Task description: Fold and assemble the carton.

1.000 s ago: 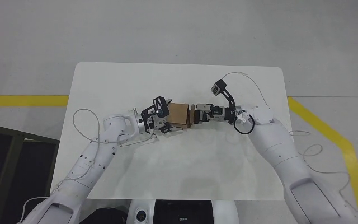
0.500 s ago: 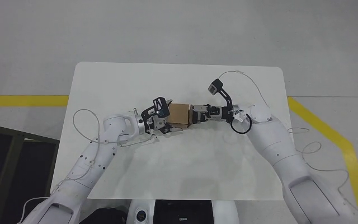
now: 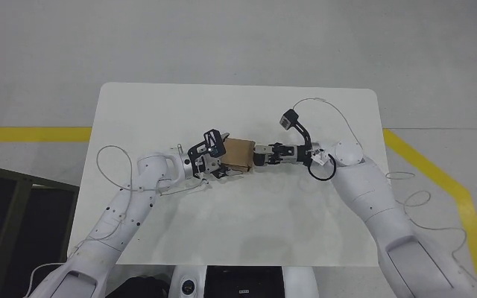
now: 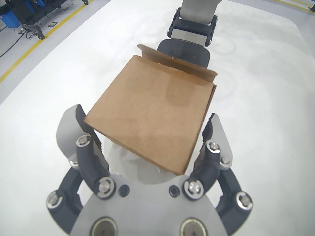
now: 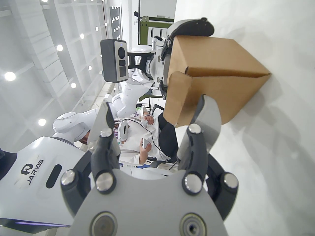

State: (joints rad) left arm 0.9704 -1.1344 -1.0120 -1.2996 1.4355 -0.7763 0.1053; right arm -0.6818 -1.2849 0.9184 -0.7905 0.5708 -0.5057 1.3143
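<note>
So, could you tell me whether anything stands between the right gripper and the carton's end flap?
Nothing visible does. The right gripper is open at one end of the carton, with one finger right against the end flap, and no other object lies between them.

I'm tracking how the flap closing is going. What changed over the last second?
The right gripper, fingers open, moved in toward the carton, with one finger now pressing against the end flap. The left gripper stayed open around the carton's other end, and the carton kept its place on the table.
</note>
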